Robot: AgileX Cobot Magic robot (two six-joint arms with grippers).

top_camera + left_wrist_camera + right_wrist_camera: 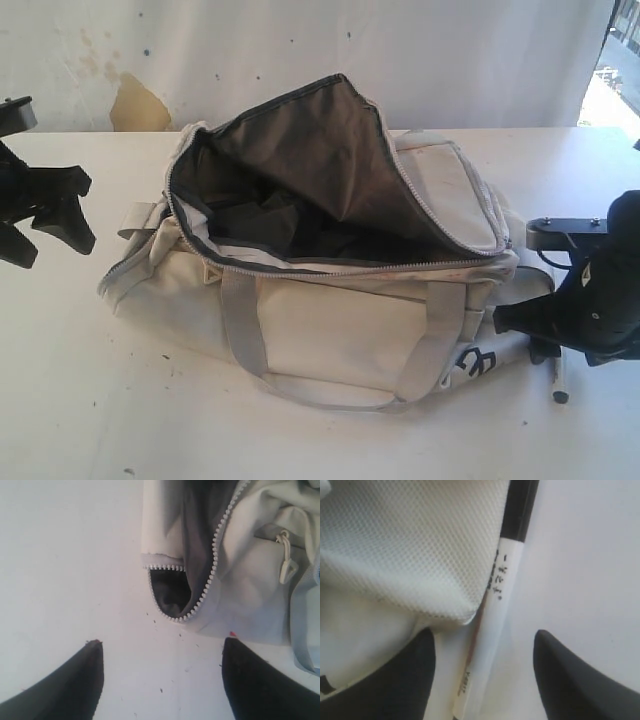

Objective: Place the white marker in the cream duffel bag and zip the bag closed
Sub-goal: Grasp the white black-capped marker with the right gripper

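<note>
Step in hand, as we judge it: picking up the white marker (501, 592), which lies flat on the table (90, 420) against the cream duffel bag (330, 335), at the end nearer the right arm. The right gripper (484, 635) hangs over the barrel with its jaws wide, one on each side, holding nothing. A corner of bag fabric touches the barrel on one side; we cannot tell whether it overlaps it. To do this well, we would come straight down, keep the bag-side finger clear of that fabric so that cloth is not pinched along with the pen, and close across the white barrel rather than the dark cap. The marker is slim and round, so we expect it to roll if nudged off centre. The left gripper (162, 644) is also spread wide and empty, over bare table just beside the zip end of the bag. The bag mouth gapes open, dark lining showing, its flap upright. Surface: a white tabletop with scattered dark specks. Room: a white backdrop (300, 50) bearing a yellow-brown stain, with bright daylight at one upper corner.
</note>
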